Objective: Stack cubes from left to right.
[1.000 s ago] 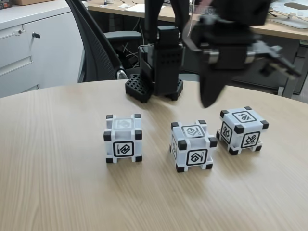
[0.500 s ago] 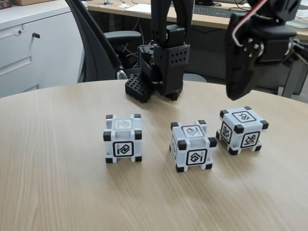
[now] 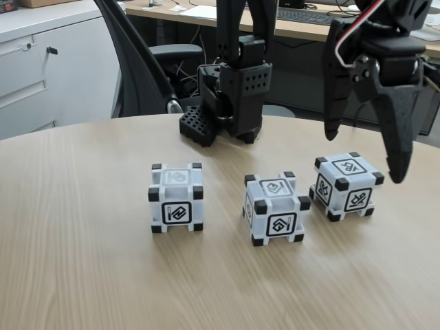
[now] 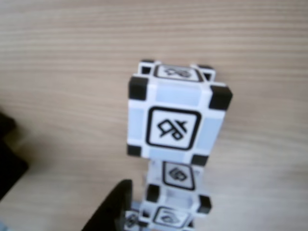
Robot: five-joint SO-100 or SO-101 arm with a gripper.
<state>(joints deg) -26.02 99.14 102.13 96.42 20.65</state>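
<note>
Three white cubes with black corners stand in a row on the wooden table [image 3: 82,275] in the fixed view: a left cube [image 3: 176,198], a middle cube [image 3: 276,208] and a right cube [image 3: 346,185]. None rests on another. My gripper [image 3: 364,157] hangs open just above the right cube, with one finger behind its left side and the longer finger [image 3: 397,148] past its right side. Neither finger touches it. The wrist view looks down on the right cube [image 4: 175,115], with the middle cube [image 4: 178,185] lined up behind it and one dark finger [image 4: 111,211] at the bottom.
The arm's black base [image 3: 230,103] stands at the table's far edge behind the cubes. Beyond the table I see an office chair [image 3: 137,69], a white cabinet [image 3: 41,69] and a desk. Bare wood stretches in front and to the left of the cubes.
The gripper swung right from above the middle cube to over the right cube. It went from shut to open, its fingers spreading wide. The cubes have not moved.
</note>
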